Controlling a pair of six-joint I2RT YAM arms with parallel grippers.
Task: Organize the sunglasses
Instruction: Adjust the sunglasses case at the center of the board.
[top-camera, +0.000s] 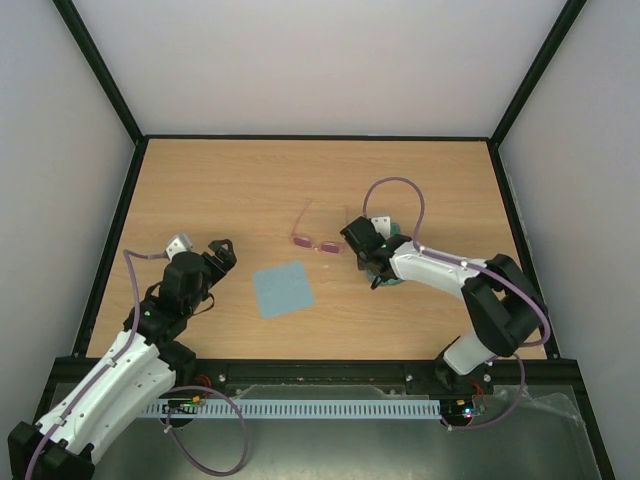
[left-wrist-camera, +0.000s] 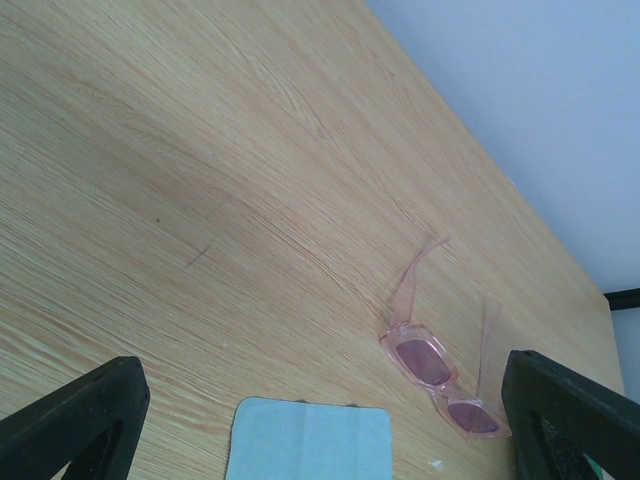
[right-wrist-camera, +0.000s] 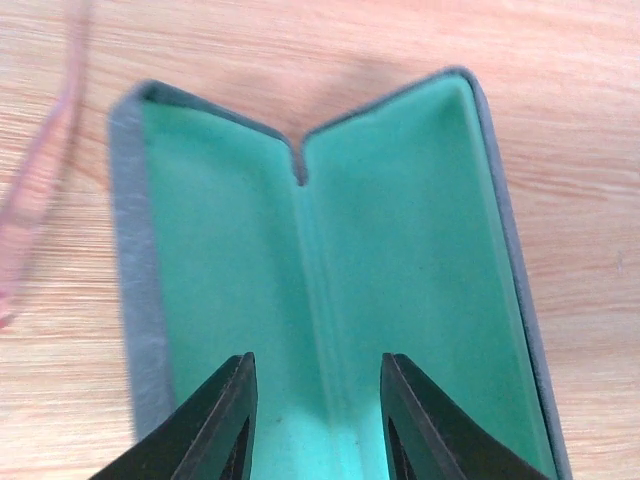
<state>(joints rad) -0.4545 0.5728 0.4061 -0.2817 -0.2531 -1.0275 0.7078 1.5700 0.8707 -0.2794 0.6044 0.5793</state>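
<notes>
A small pair of sunglasses (top-camera: 313, 243) with a thin translucent pink frame, pinkish-purple rectangular lenses and slim temple arms is seen lying near the middle of the pale wood-grain table (top-camera: 250, 190), the temples unfolded and pointed toward the far edge. A flat, light-blue square cloth (top-camera: 283, 289) of soft-looking fabric is laid just nearer the arms, apart from the glasses. Just to the right of the sunglasses, an oblong case (right-wrist-camera: 400, 250) with a blue-grey outer shell is spread open, its smooth green lining turned upward and a crease running along its middle. The right arm is bent at the elbow by the table's right edge, its white forearm stretched leftward and its black right end effector (right-wrist-camera: 318, 420) pointed down over the case. Its two dark fingers (right-wrist-camera: 215, 425) are held partly apart on either side of the crease, and nothing is seen clamped between them. The left arm is raised from the near left corner with its wrist tilted toward the table's centre. The left end effector (top-camera: 222, 252) is held above bare wood to the left of the cloth, its fingers (left-wrist-camera: 80, 420) spread wide and holding nothing. Thin purple cables are looped along both arms.
</notes>
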